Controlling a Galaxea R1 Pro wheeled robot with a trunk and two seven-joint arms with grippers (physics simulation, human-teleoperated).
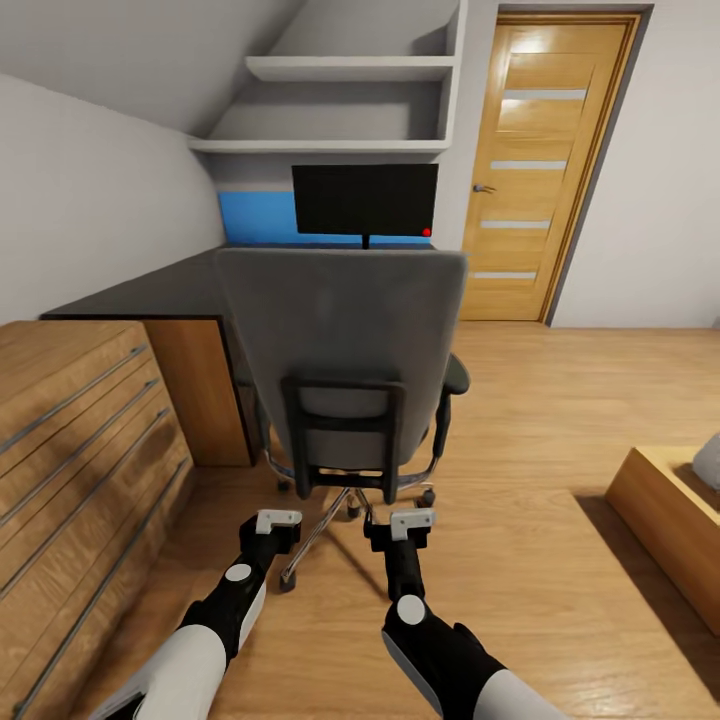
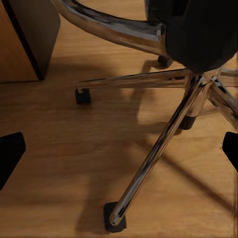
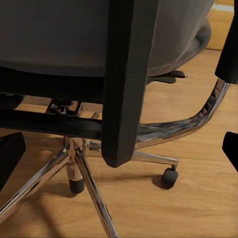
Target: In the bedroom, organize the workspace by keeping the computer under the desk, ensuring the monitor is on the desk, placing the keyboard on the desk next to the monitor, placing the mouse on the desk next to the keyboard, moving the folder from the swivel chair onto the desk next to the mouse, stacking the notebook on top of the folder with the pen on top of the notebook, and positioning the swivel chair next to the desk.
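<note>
Both grippers, left (image 1: 277, 521) and right (image 1: 411, 524), hang spread and empty behind the grey upholstered swivel chair (image 1: 345, 340); reaching its seat for the folder probably comes next.

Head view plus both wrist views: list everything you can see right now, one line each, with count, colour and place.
swivel chair: one, grey, chrome base, straight ahead, back toward the robot
monitor: one, black, on the desk beyond the chair
desk: one, black top, blue back panel, ahead left
wooden chest: one, light wood, bar handles, near left
door: one, wooden, ahead right
shelves: two, white, above the desk
left gripper: one, jaws open, low behind the chair base
right gripper: one, jaws open, beside it
</note>
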